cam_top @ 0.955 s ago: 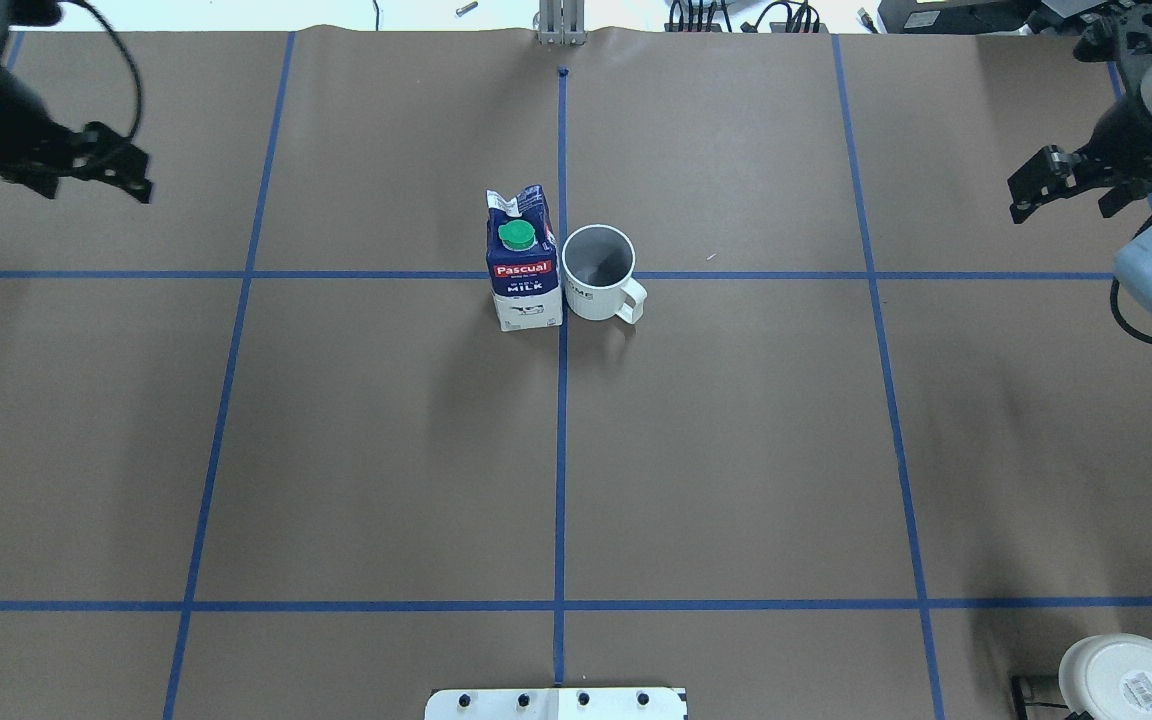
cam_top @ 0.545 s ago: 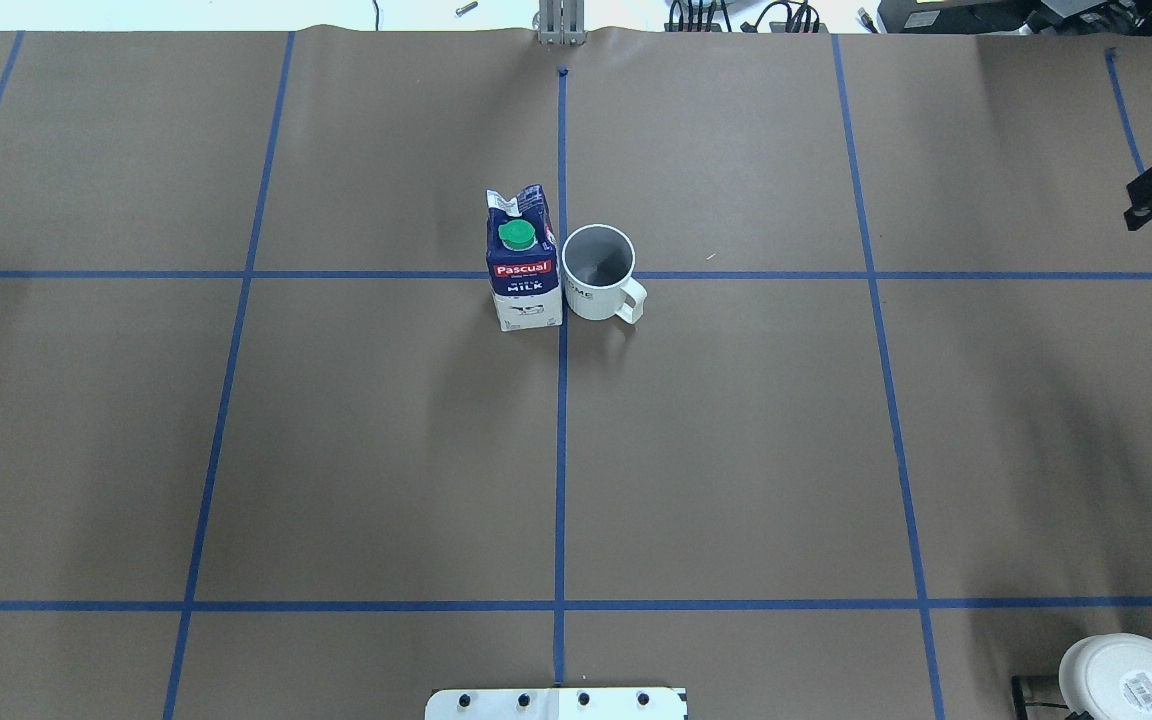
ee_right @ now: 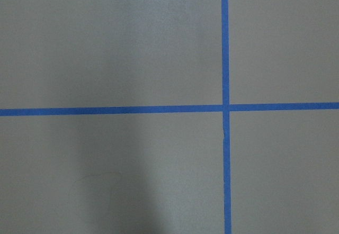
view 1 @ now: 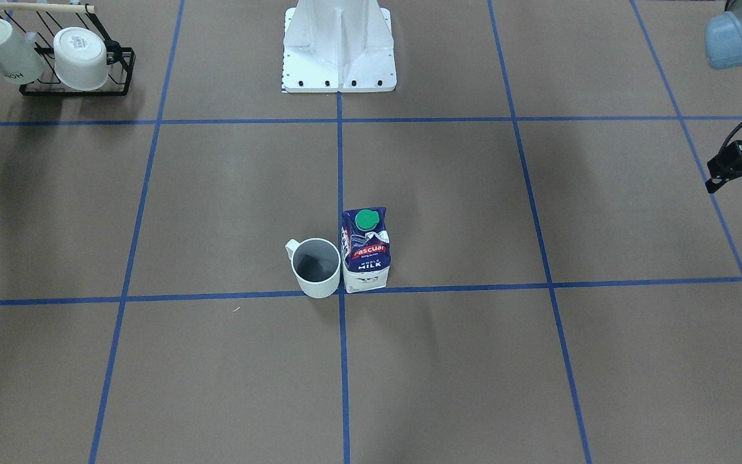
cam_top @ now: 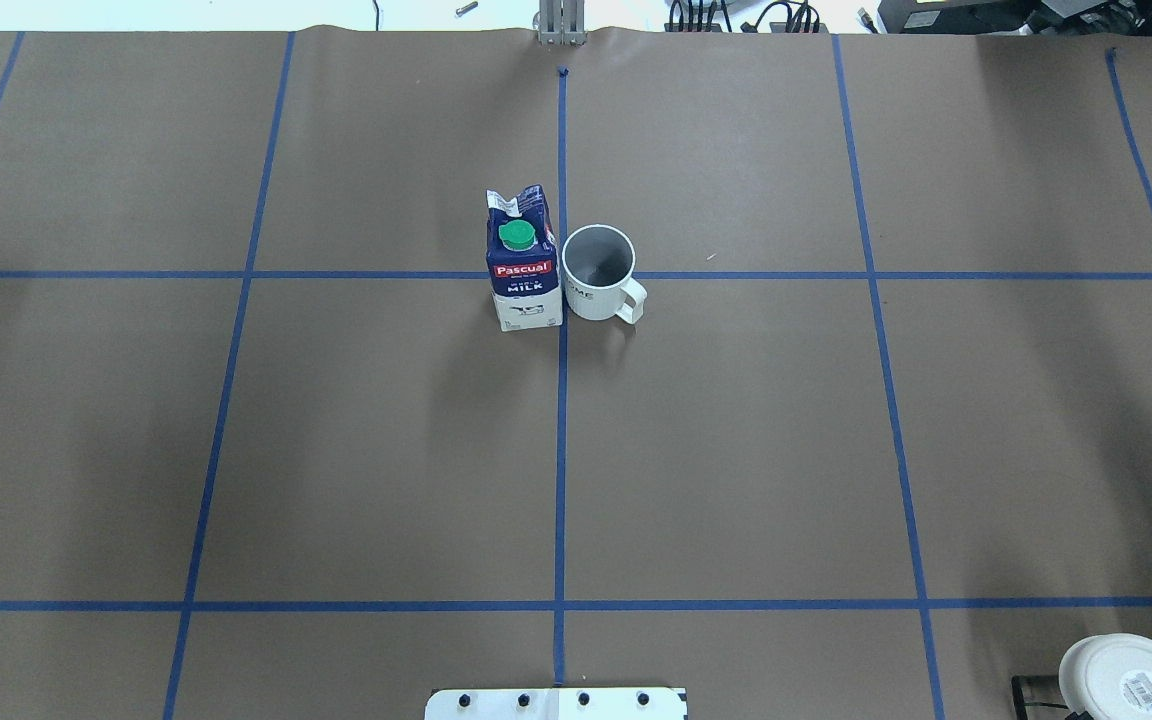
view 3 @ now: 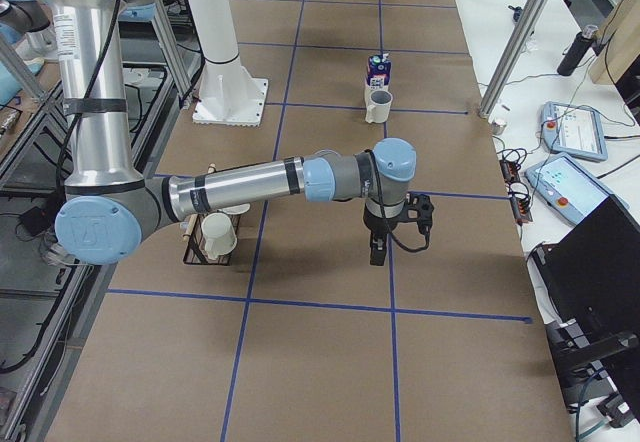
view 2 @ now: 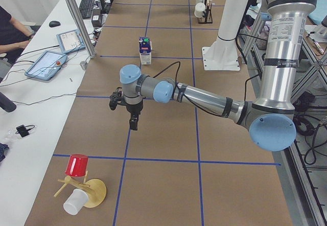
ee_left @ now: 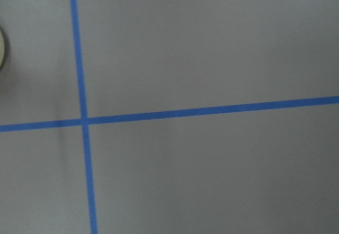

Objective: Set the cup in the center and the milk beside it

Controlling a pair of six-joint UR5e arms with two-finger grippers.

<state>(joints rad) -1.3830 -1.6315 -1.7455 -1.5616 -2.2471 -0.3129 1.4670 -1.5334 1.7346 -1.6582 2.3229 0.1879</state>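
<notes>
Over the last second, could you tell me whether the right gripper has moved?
Yes. The right gripper has withdrawn to the robot's right, crossing the rightmost blue tape line and leaving the overhead view; only the right-side camera shows it now.

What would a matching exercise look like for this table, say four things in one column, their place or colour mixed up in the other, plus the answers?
Things:
1. cup
2. milk
3. screw cap
4. wire rack

Descriptions:
A. green
B. black, holding white mugs
C. just on the robot's left of the centre tape line
D. just on the robot's right of that line

Pairs: 1-D, 2-C, 3-A, 4-B
</notes>
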